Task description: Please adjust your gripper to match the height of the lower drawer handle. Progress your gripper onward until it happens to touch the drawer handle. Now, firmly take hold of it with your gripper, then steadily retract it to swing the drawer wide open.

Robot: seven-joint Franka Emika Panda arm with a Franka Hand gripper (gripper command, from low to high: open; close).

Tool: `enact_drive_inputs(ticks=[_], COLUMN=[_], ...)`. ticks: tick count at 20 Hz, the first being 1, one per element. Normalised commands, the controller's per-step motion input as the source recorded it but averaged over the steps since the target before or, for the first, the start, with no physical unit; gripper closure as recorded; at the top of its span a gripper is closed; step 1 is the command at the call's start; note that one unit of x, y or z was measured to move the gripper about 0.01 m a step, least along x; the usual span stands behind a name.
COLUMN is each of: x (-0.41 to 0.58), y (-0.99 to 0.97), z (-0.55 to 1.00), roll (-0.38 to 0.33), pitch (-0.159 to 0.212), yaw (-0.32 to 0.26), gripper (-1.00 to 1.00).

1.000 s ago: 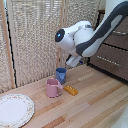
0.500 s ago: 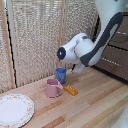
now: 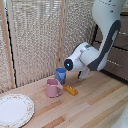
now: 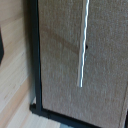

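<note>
The wrist view faces a brown drawer [image 4: 107, 75] front with a black edge, standing right beside the wooden table surface. A thin silver bar, the lower drawer handle [image 4: 82, 45], runs across that front. Only the dark tip of one finger shows at this view's left edge, and nothing touches the handle. In the exterior view the bulky white arm hangs low over the table. Its gripper [image 3: 83, 74] is a small dark shape pointing toward the dark-brown cabinet [image 3: 119, 59] on the exterior view's right, still apart from it. It is too small to tell how its fingers stand.
A pink mug [image 3: 52, 88], a blue cup [image 3: 61, 75] and a small orange block [image 3: 71, 90] sit on the wooden table [image 3: 97, 107] just by the arm's wrist. A patterned plate [image 3: 14, 110] lies on the exterior view's left. A woven screen [image 3: 40, 35] stands behind.
The arm's wrist has come down steadily toward the table, from well above the cups to about their height.
</note>
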Motion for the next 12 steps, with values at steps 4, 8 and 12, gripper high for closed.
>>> enact_drive_inputs(ticks=[4,8,12], x=[-0.108,-0.057,-0.023], y=[-0.74,-0.78,-0.79], z=[-0.01,0.00,0.04], roll=[-0.075,-0.080,-0.039], pitch=[-0.060,-0.084,-0.093], yaw=[0.118,0.090,0.051], gripper=[-1.00,-1.00,-1.00])
